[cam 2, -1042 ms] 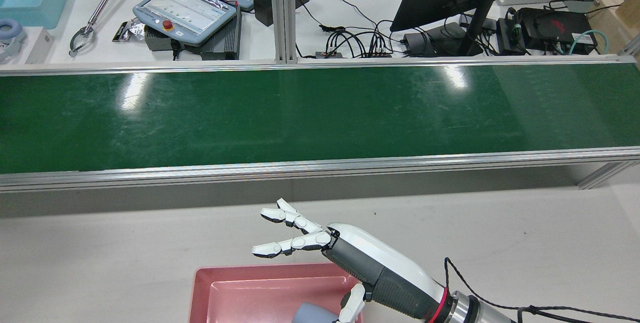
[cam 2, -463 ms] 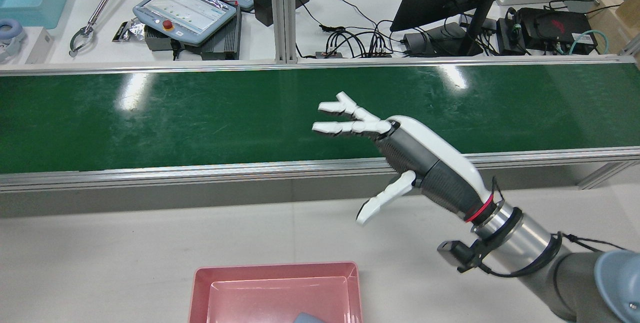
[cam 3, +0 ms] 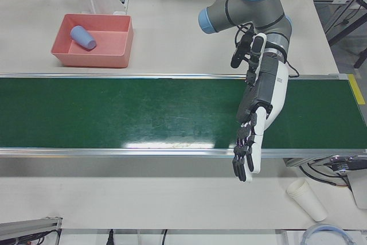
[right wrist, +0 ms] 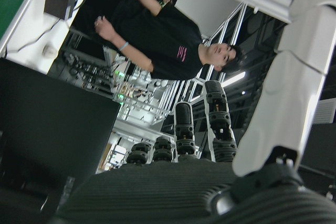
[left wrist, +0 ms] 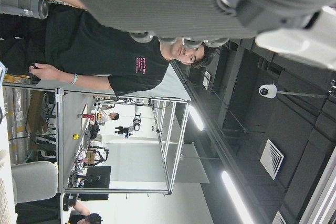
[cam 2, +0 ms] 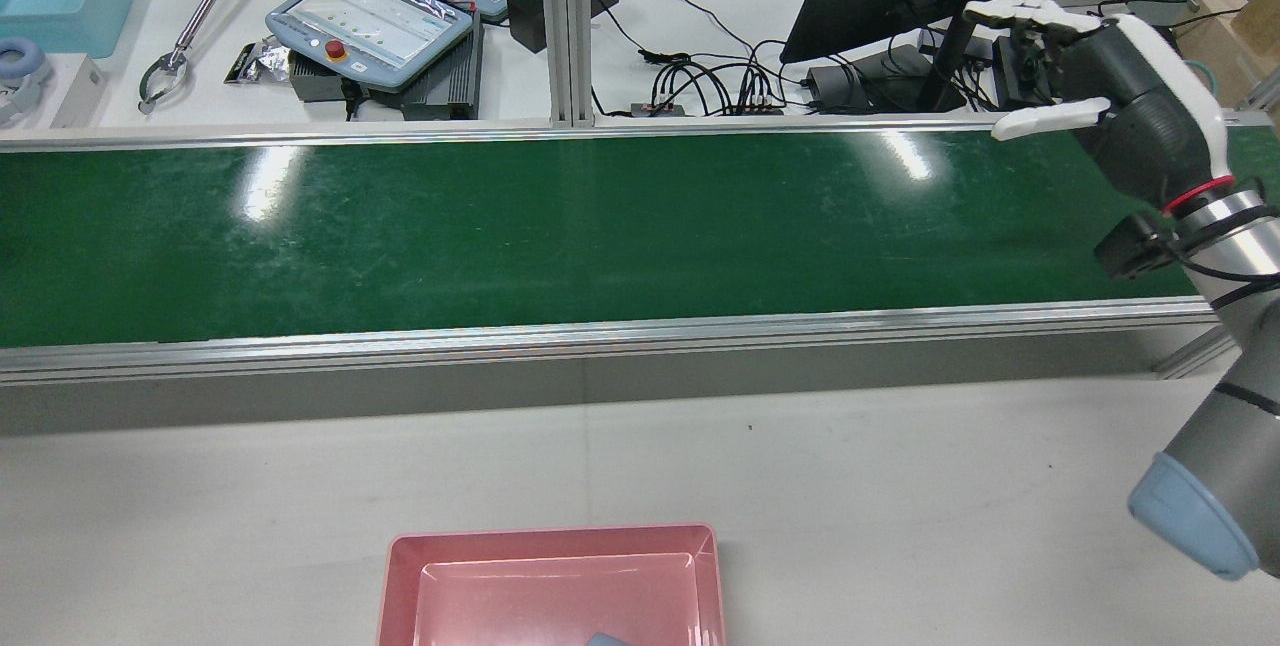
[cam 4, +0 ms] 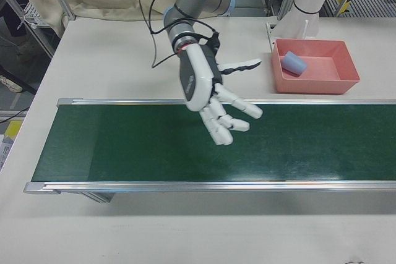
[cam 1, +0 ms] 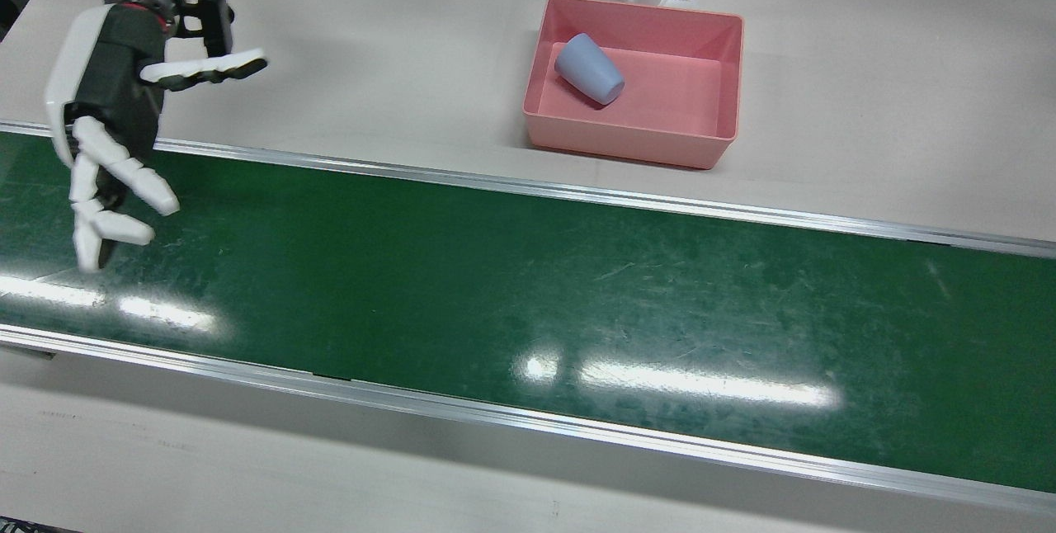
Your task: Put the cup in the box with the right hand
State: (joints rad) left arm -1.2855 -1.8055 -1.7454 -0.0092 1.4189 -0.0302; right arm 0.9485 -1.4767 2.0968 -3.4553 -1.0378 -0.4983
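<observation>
While the rear view clips it, the front view shows one cup sideways in one box; right hand spread, empty.

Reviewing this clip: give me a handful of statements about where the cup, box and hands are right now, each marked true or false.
1. The blue cup lies on its side inside the pink box. True.
2. The right hand holds the cup. False: it is open, fingers spread, holding nothing, over the green belt far from the box.
3. The box stands on the belt. False: it stands on the white table beside the belt.
4. The left hand hangs over the belt with nothing in it. True.
5. A second cup rides on the belt. False: the belt carries nothing.
</observation>
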